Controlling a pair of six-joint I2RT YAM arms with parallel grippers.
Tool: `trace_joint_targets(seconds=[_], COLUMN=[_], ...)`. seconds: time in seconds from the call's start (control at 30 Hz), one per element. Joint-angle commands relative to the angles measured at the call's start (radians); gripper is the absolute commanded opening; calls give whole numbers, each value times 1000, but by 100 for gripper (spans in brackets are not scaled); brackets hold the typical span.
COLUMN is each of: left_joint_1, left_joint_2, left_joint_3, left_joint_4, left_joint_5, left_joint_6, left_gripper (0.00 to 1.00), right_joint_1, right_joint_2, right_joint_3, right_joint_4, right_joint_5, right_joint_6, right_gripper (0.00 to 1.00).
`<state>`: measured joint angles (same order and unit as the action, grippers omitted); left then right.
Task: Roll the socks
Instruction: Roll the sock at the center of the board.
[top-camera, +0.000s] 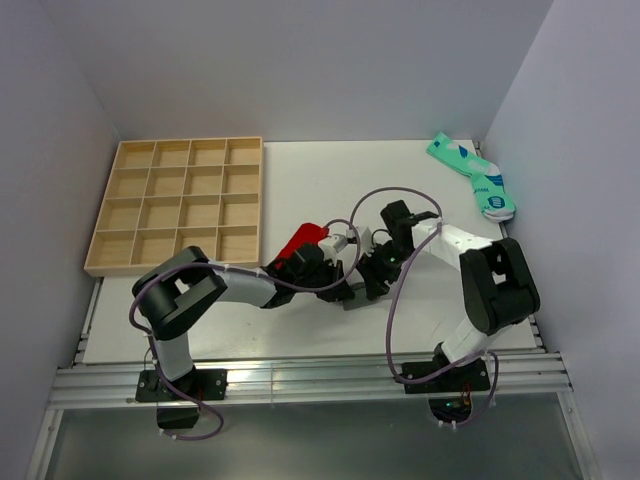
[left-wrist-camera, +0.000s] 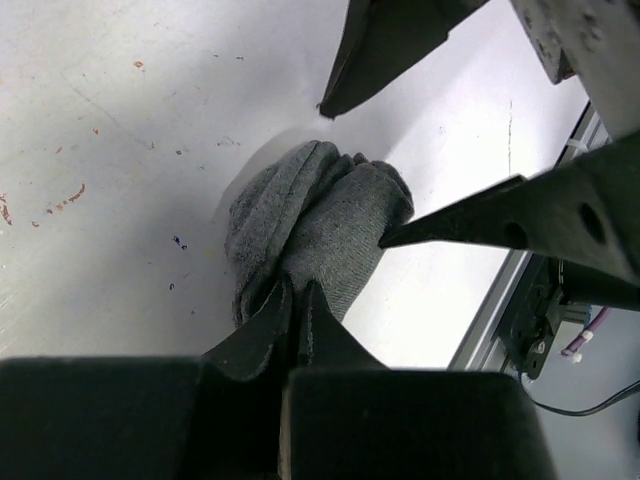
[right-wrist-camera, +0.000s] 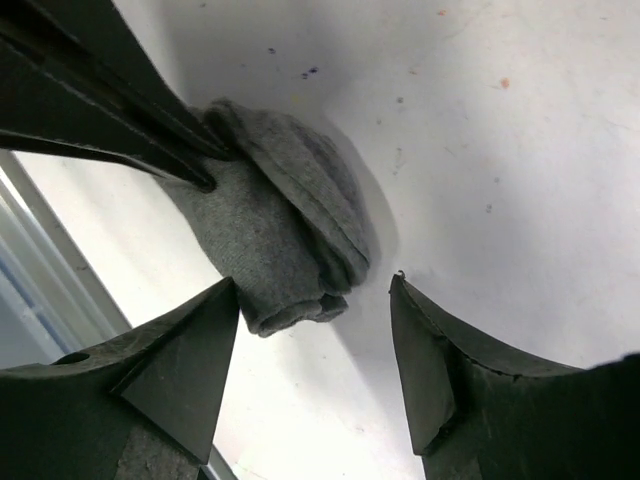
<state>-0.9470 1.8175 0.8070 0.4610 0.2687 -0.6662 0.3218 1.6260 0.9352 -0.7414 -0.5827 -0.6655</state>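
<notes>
The dark grey sock (left-wrist-camera: 322, 222) lies rolled into a thick bundle on the white table. My left gripper (left-wrist-camera: 297, 292) is shut with its tips pinching the near edge of that bundle. In the right wrist view the same grey sock (right-wrist-camera: 283, 235) sits just beyond my right gripper (right-wrist-camera: 314, 292). That gripper stands wide open, one finger on each side of the roll's end. The red sock (top-camera: 303, 242) lies just behind the left gripper (top-camera: 338, 285) in the top view, partly hidden by the arm. The right gripper (top-camera: 370, 278) faces the left one closely.
A wooden compartment tray (top-camera: 180, 205) sits at the back left. Mint-green patterned socks (top-camera: 472, 175) lie at the back right near the wall. The table's metal front rail (left-wrist-camera: 505, 300) runs close beside the grey roll.
</notes>
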Motion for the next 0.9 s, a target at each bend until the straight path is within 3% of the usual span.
trace_joint_targets(seconds=[0.0,0.5,0.7,0.87], left_joint_1=[-4,82,103,120], left_joint_2=[31,66,106,129], left_joint_3=[30,50,113,175], left_joint_4=[-91,-136,-220,-303], left_joint_5=[15,129,207,251], left_joint_6=[-39,-102,-73,-35], left_gripper=[0,0,0,0], right_joint_1=[-9,-21,-23,-23], right_joint_2=[-57,-267,-249,-192], right_joint_3=[-19,-104,-93,-72], right_joint_4=[86,64,-28,-4], right_joint_5=[40,-52,-88,-66], right_joint_6=[21,-55,-190,-172], right_gripper=[69,73,73,73])
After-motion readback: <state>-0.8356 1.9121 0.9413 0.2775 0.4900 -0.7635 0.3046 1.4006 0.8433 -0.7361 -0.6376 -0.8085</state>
